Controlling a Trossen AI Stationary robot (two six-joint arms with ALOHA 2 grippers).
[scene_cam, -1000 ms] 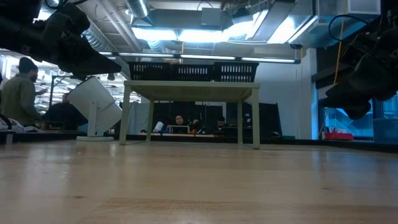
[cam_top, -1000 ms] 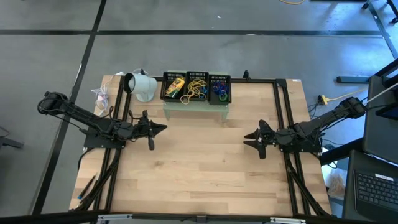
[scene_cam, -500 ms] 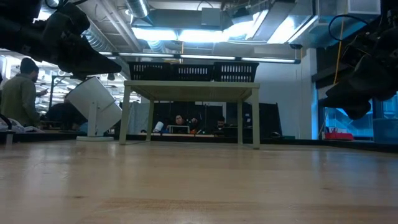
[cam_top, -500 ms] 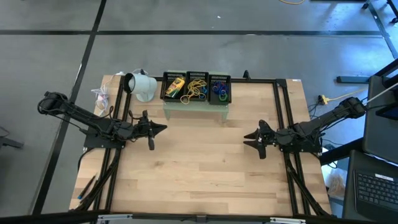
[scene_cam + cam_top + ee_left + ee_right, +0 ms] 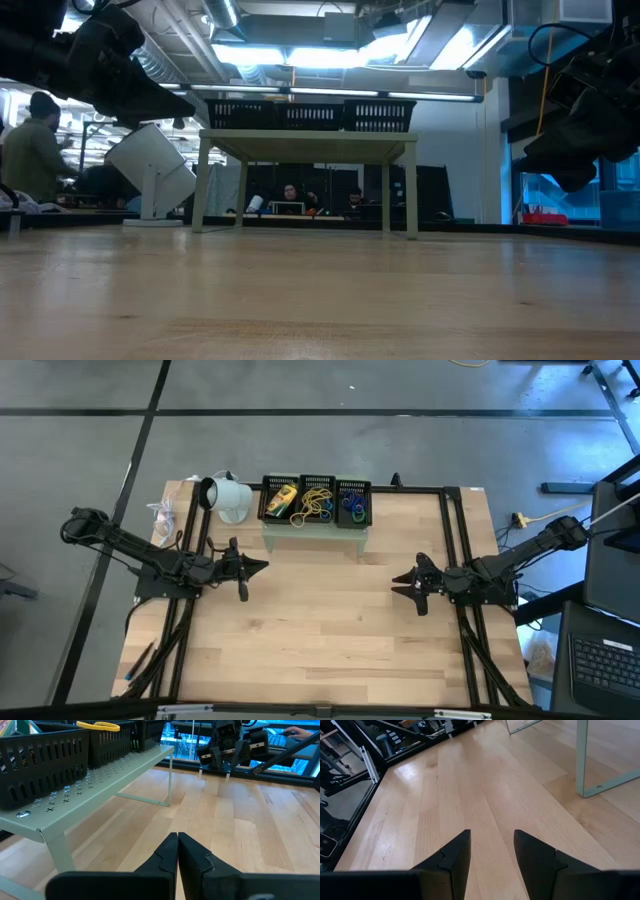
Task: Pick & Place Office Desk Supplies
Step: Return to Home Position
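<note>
While the office desk supplies (image 5: 316,500) sit sorted in three black mesh trays (image 5: 317,480), nothing on the table has shifted over the last second. Small yellow-green boxes (image 5: 283,498) fill the tray nearest the left arm, yellow-handled scissors the middle one, and blue and green clip rings (image 5: 352,503) the tray nearest the right arm. The trays stand side by side on the pale green perforated stand (image 5: 315,532) at the far edge of the wooden table (image 5: 320,630). A dark pen lies loose on the wood.

The left gripper (image 5: 262,566) hovers well apart from the stand, its fingers pressed together and empty. The right gripper (image 5: 396,582) hovers opposite, its fingers apart and empty. Both arms stay exactly where they were. That stillness suggests they have reached home and the sorting is finished.
</note>
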